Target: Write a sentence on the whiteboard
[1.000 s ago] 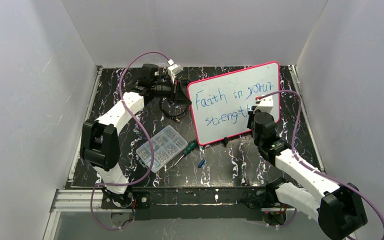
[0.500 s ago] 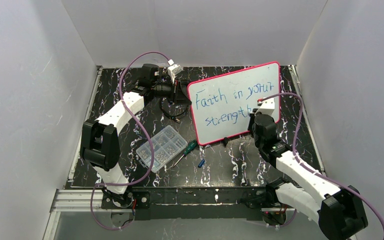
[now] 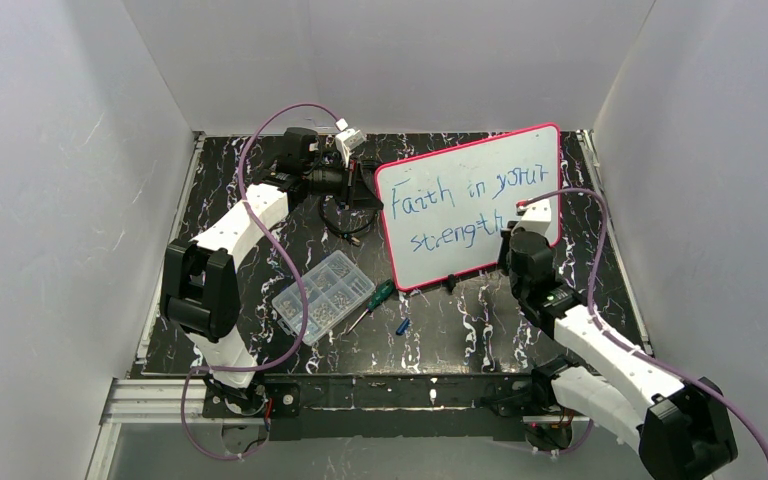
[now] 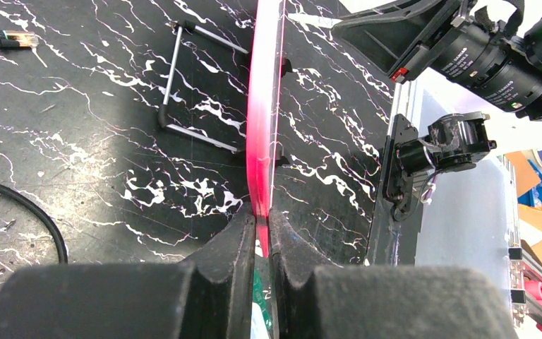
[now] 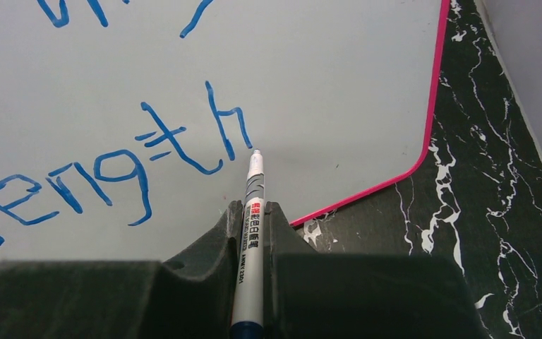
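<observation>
Black, white-veined tabletop (image 3: 460, 335) inside a plain white booth; entries run left to right.

Left arm: extends forward from its base, elbow raised, forearm turned inward toward the board's left edge.

Left gripper (image 4: 260, 217): jaws nearly together, pinching the pink frame edge-on. Purpose, by judgement: to brace the board so it neither slides nor tips under the pen's pressure.

Parts box (image 3: 323, 296): clear, compartmented, lying near the left arm and apart from the board.

Screwdriver (image 3: 380, 293): green handle, just beside the box. Neither item is in use.

Wire frame (image 4: 173, 78): thin bent metal rod on the table behind the board.

Whiteboard (image 3: 438, 268): centre-right of the table, stood up at a lean with its face toward the arms, which suits both reading and writing.

Sentence (image 3: 458, 205): blue, two lines, "Faith in your" above "strength". Judged complete.

Right arm: stretched forward from its base low on the right, wrist angled toward the board's lower right area.

Right gripper (image 5: 253, 209): clamped on the marker (image 5: 254, 176), the barrel running out between the fingers so the tip leads. The tip sits just right of the final "h", touching or barely off the surface; the wrist view cannot settle which.
</observation>
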You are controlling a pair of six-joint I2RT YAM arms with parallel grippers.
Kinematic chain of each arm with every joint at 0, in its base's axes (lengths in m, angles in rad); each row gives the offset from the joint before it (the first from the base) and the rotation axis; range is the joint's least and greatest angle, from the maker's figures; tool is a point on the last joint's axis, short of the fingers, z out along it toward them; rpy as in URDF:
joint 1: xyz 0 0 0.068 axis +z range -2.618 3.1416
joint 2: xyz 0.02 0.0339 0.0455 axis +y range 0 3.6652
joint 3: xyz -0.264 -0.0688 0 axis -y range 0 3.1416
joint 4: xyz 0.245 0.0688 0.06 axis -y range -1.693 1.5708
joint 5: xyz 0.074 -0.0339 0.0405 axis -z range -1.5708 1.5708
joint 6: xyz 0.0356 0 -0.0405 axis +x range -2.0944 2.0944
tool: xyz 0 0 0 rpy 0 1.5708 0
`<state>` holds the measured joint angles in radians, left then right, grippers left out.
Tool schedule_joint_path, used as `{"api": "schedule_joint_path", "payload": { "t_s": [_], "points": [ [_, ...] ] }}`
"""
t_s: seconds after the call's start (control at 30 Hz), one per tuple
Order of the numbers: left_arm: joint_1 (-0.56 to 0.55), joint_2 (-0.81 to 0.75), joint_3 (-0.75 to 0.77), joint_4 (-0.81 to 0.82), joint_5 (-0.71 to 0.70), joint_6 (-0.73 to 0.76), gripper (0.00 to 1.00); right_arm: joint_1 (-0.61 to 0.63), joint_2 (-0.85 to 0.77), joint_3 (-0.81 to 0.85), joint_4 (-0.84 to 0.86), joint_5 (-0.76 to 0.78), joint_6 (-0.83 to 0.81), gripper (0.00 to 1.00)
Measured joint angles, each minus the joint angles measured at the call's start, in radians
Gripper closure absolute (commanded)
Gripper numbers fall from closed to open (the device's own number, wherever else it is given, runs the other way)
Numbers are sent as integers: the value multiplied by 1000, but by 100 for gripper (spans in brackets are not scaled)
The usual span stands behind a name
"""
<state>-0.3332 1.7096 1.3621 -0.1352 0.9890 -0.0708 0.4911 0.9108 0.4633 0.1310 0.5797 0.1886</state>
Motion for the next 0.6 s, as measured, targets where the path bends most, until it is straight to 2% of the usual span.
{"api": "schedule_joint_path", "payload": {
  "t_s": [0.27, 0.6],
  "points": [
    [0, 0, 0, 0, 0, 0, 100, -1, -30, 0, -27, 55, -3, 99],
    [0, 0, 0, 0, 0, 0, 100, -2, 49, 0, 21, 53, -17, 99]
  ]
}}
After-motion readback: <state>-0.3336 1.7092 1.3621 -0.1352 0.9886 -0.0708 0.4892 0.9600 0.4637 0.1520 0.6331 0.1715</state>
